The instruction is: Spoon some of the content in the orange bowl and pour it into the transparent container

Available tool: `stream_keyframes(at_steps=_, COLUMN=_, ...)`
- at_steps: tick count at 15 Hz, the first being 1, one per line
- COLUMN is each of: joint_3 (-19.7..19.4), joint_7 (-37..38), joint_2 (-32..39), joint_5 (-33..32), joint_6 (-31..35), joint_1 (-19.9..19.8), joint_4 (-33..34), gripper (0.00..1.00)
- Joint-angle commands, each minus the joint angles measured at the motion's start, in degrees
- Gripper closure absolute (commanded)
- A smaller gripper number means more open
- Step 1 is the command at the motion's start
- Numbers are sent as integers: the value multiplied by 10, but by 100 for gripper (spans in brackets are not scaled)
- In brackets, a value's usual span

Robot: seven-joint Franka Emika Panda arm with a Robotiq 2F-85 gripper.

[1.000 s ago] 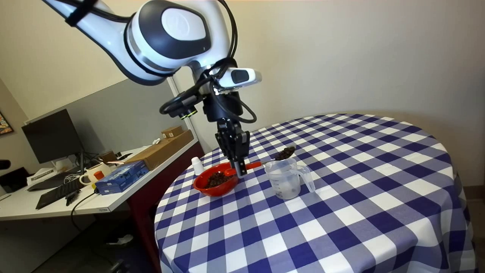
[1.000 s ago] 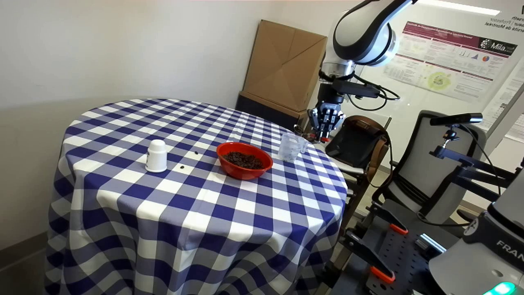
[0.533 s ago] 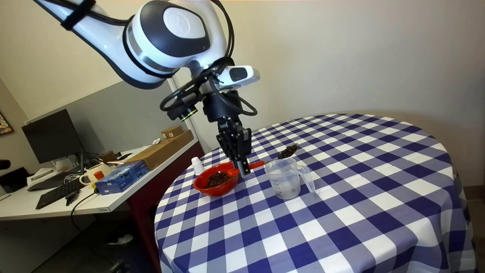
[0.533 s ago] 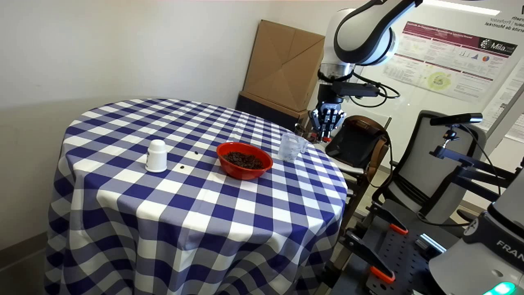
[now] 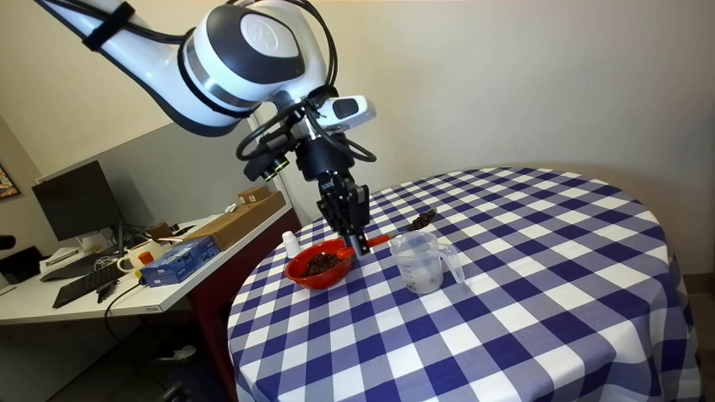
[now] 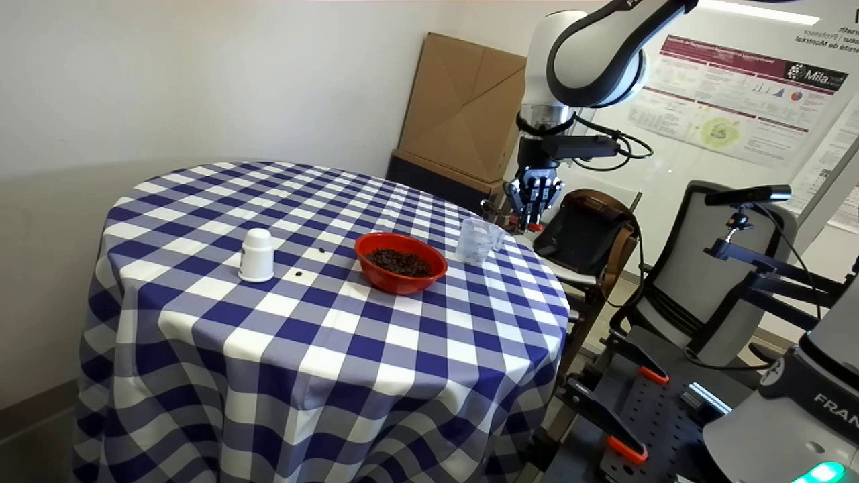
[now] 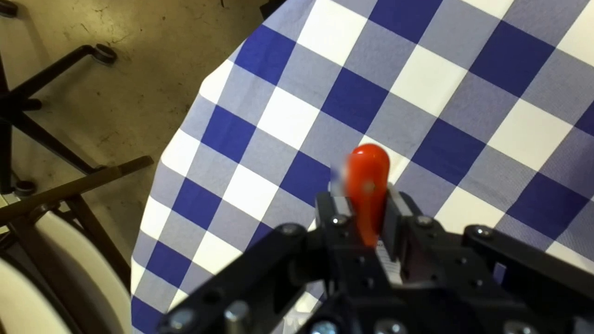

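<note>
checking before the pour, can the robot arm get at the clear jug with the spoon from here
Probably yes: the fingers hold the red spoon handle, the loaded spoon head shows just above the clear jug in an exterior view, and nothing visible stands between them.

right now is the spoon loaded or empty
Loaded: in an exterior view, dark bits sit heaped in the head of the spoon that the gripper holds. How many, I cannot tell.
</note>
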Motion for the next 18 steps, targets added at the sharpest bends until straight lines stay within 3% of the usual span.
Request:
stream_keyframes(at_steps=1, joint_3=1, joint_7=30, joint_2=1, joint_5=-35, joint_6=-11, joint_1=10, joint_4=3, gripper=90)
stream_keyframes(at_steps=18, joint_3=4, joint_7=74, joint_2=15, joint_5=-111, joint_6=-35, joint_1=28, joint_4=8, gripper=90)
